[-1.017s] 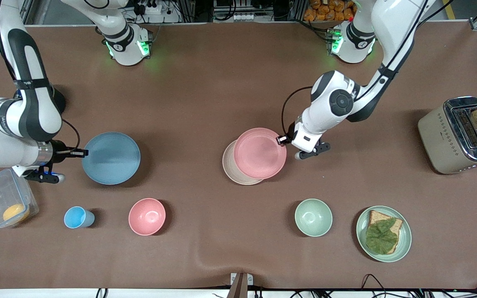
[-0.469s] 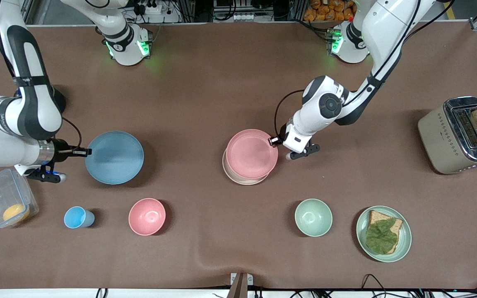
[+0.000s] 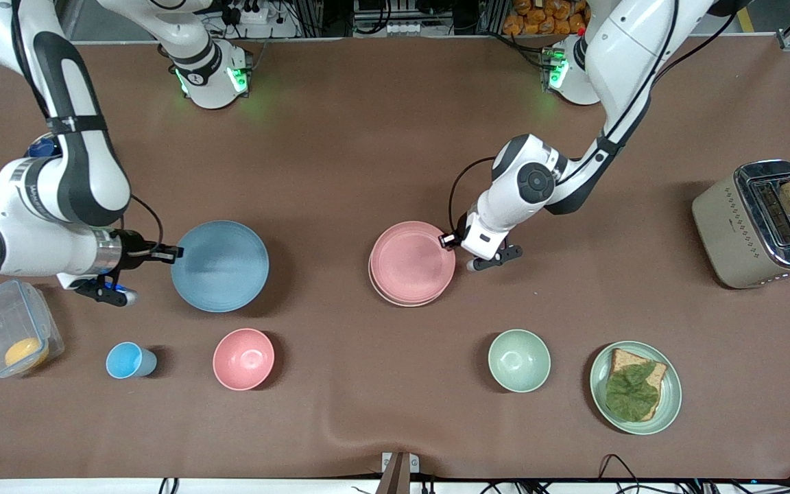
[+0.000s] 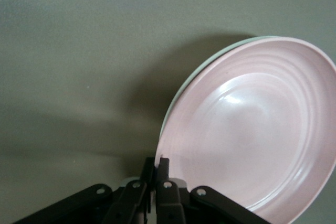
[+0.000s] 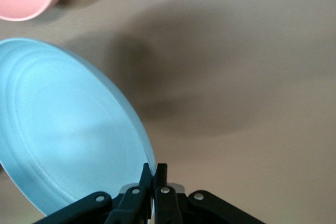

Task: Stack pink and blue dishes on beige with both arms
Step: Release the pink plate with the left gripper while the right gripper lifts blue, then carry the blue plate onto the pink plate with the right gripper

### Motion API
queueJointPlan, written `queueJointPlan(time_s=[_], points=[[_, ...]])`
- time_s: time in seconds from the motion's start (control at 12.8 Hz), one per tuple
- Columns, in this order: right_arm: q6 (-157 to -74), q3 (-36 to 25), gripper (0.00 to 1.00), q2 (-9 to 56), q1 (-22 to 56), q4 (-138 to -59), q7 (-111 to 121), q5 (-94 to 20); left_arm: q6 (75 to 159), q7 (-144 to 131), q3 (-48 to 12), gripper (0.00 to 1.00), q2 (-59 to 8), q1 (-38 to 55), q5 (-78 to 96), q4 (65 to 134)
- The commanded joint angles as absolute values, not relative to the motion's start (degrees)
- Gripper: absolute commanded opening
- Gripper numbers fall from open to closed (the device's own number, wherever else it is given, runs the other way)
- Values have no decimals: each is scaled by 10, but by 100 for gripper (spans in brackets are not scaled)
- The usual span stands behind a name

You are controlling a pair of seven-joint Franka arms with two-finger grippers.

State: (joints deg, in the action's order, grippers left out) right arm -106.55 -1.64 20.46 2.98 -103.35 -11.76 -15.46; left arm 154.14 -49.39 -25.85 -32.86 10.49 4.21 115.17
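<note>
The pale pink plate (image 3: 412, 263) lies almost squarely over the beige plate (image 3: 395, 300), whose rim shows only as a thin crescent. My left gripper (image 3: 448, 240) is shut on the pink plate's rim at the edge toward the left arm's end; in the left wrist view its fingers (image 4: 160, 169) pinch the pink plate (image 4: 252, 129), with a pale rim of the beige plate (image 4: 205, 69) under it. My right gripper (image 3: 170, 254) is shut on the rim of the light blue plate (image 3: 220, 265), held above the table toward the right arm's end. The right wrist view shows the blue plate (image 5: 63, 129) clamped between the fingers (image 5: 154, 174).
A pink bowl (image 3: 243, 359), a small blue cup (image 3: 127, 360) and a clear box with an orange thing (image 3: 9, 336) sit nearer the front camera. A green bowl (image 3: 519, 360), a green plate with bread and leaf (image 3: 635, 387) and a toaster (image 3: 762, 223) stand toward the left arm's end.
The left gripper carried the pink plate over the beige one until it nearly covers it. The right gripper moved the blue plate toward the table's middle.
</note>
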Motion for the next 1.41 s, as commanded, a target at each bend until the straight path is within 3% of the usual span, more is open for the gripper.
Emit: queueJointPlan(time_s=[0.0,0.16,0.23,0.31,0.55,0.94,1.33], points=[[-1057,-20,0,185,44,-1032,-142,-176,1549,-518,-236,0,-345,130,27,1127],[-1057,-21,0,185,51,-1031,-142,-201,1549,-529,-236,0,-350,131,28,1119],[-1057,-21,0,185,51,-1031,-142,-201,1549,-538,-236,33,-352,131,27,1115],[-1057,-21,0,184,52,-1031,-142,-201,1548,-547,-236,97,-352,131,27,1112],[-1056,-21,0,181,54,-1031,-143,-202,1530,-558,-236,100,-308,117,26,1114],[-1060,-21,0,178,83,-1031,-194,-203,1384,-501,-236,100,-151,1,2,1104],[-1105,-21,0,186,152,-1030,-215,-287,1075,-305,-236,100,-108,-104,-82,952]])
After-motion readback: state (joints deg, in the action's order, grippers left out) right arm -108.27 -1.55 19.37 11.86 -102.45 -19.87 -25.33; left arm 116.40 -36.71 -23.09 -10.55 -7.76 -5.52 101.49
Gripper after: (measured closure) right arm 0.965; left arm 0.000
